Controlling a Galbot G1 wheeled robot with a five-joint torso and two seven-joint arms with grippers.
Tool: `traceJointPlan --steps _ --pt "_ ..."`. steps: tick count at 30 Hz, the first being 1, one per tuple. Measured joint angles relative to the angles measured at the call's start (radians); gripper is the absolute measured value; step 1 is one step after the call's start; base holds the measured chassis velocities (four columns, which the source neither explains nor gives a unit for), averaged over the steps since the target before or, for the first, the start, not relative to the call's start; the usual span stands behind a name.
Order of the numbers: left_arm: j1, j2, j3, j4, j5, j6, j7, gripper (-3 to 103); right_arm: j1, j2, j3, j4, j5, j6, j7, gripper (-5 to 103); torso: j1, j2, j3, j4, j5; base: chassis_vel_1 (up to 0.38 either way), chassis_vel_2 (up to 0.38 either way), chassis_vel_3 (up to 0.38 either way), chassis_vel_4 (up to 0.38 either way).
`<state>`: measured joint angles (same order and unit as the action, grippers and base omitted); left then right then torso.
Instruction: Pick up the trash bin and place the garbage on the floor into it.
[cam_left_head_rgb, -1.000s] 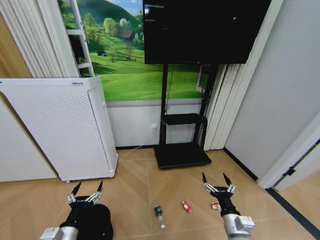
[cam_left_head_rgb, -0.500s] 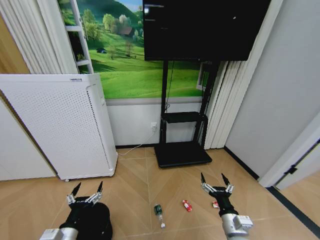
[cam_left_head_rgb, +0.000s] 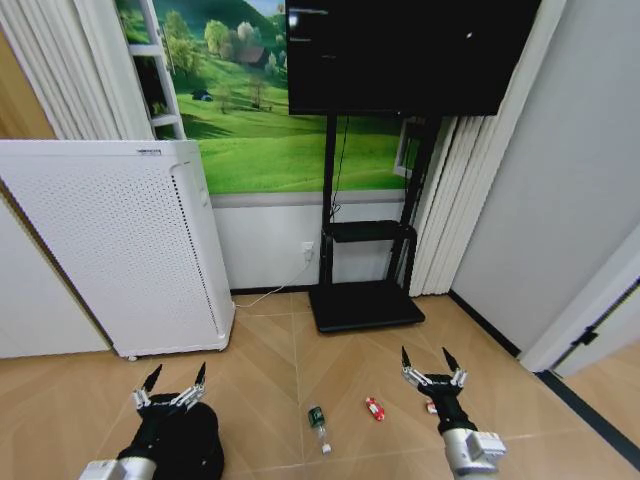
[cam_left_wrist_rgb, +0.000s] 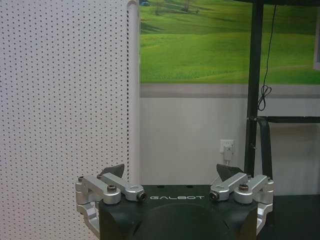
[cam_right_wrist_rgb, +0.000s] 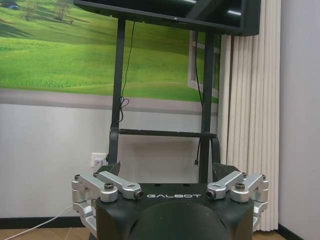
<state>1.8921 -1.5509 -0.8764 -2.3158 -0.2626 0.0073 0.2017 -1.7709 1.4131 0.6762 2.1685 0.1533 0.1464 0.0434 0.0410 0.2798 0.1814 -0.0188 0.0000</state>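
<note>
From the head view, the wood-patterned floor (cam_left_head_rgb: 270, 360) is seen with both arms held low and forward. The left gripper (cam_left_head_rgb: 172, 384) is seen with its fingers spread apart, poised just above the small black round trash bin (cam_left_head_rgb: 195, 440), which stands on the floor at the lower left, in front of the tall white perforated box-shaped appliance (cam_left_head_rgb: 110, 245). The bin's interior cannot be made out.

The right gripper (cam_left_head_rgb: 431, 362) is likewise held with fingers apart and nothing between them. The garbage is seen lying loose on the floor between the two arms: a clear plastic bottle with a green label (cam_left_head_rgb: 317, 424), a small red-and-white packet (cam_left_head_rgb: 375, 409) to its right, and a second red-and-white packet (cam_left_head_rgb: 429, 407) partly hidden behind the right gripper.

In the left wrist view, the left gripper (cam_left_wrist_rgb: 175, 176) is shown open against the appliance's perforated panel and a white wall socket (cam_left_wrist_rgb: 227, 148). In the right wrist view, the right gripper (cam_right_wrist_rgb: 167, 172) is shown open before the black television stand (cam_right_wrist_rgb: 165, 115) and white pleated curtain (cam_right_wrist_rgb: 247, 115).
</note>
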Motion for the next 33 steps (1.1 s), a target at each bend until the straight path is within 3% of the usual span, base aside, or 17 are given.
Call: traceJointPlan --steps 33 --pt "-0.013 -0.003 -0.005 0.017 -0.009 0.0 -0.013 100 0.011 0.01 -0.006 -0.035 -0.007 0.003 -0.01 100 -0.039 -0.129 -0.09 0.0 0.0 0.0 0.0 0.0 0.0"
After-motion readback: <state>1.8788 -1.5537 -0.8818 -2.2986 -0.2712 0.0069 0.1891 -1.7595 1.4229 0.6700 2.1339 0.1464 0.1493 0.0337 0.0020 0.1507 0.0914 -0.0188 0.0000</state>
